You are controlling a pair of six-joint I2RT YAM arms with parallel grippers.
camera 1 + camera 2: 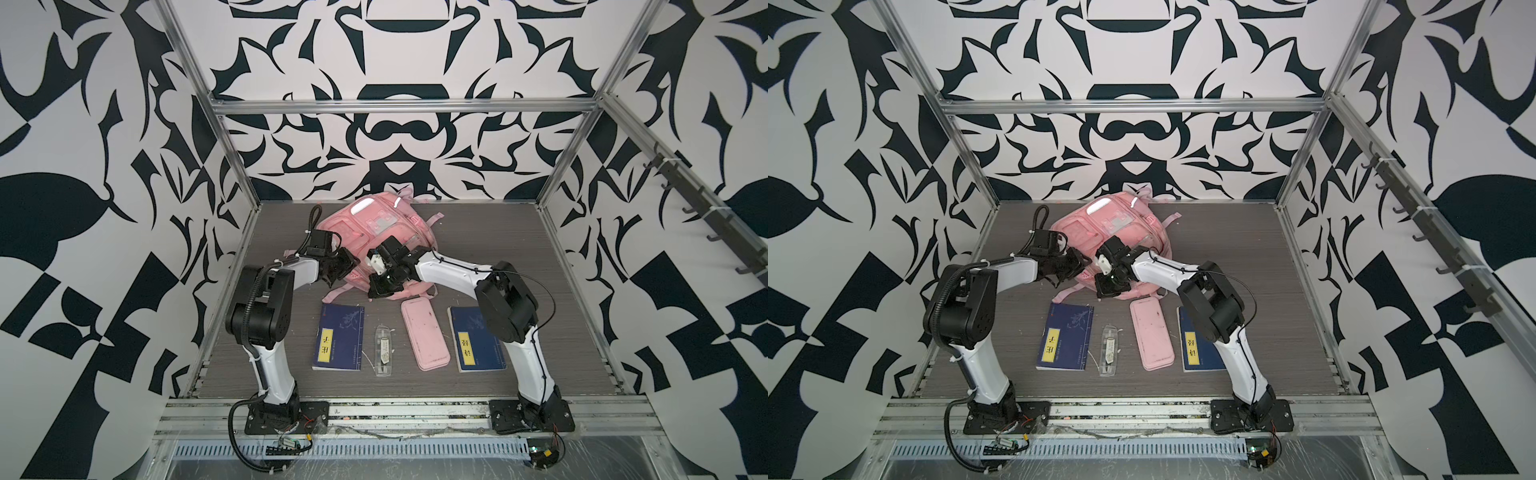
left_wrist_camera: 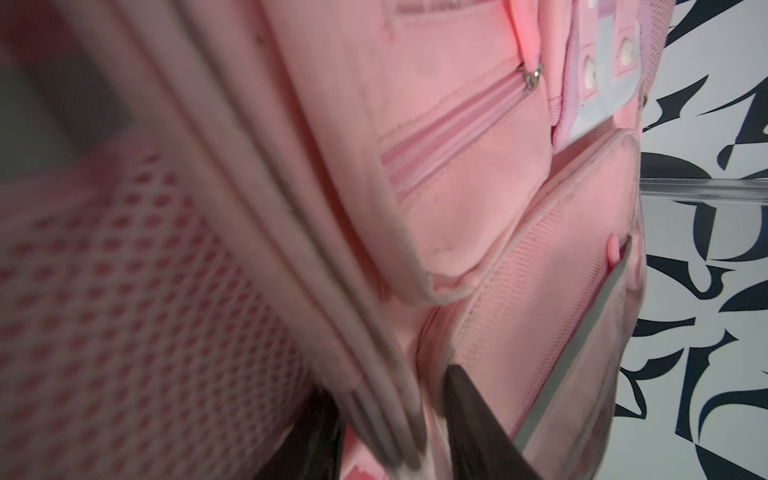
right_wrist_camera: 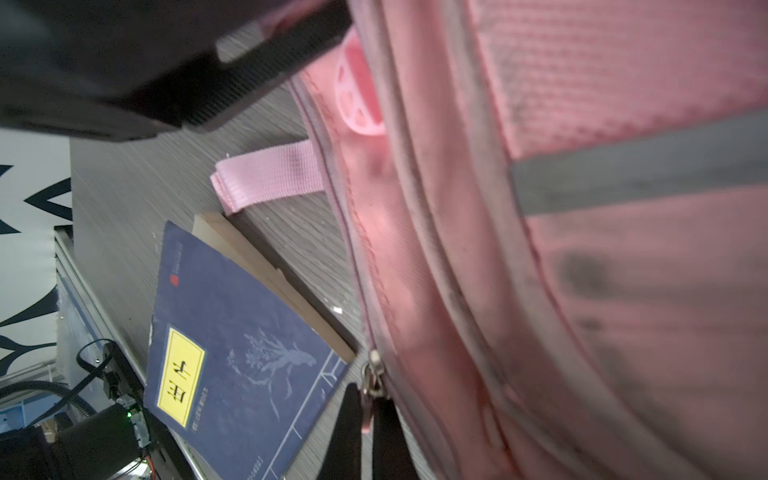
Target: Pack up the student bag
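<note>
The student bag (image 1: 365,226) lies at the back middle of the worktop (image 1: 478,249), its zip pull (image 3: 373,376) pinched by the clenched right gripper (image 3: 368,395), probably to unzip it, while the left gripper (image 2: 388,382) straddles its rim as a brace, though I cannot tell whether it is clamped.

Pink student bag (image 1: 360,235), yellow-labelled navy books (image 1: 338,336), pink pencil case (image 1: 424,334), black-and-white swirled walls (image 1: 395,137)

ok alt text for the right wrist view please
The right claw is shut on the zip pull of a pink bag that fills much of the frame. Beside the bag, on a grey table, lie a blue book with a yellow label and a pink strap end.
</note>
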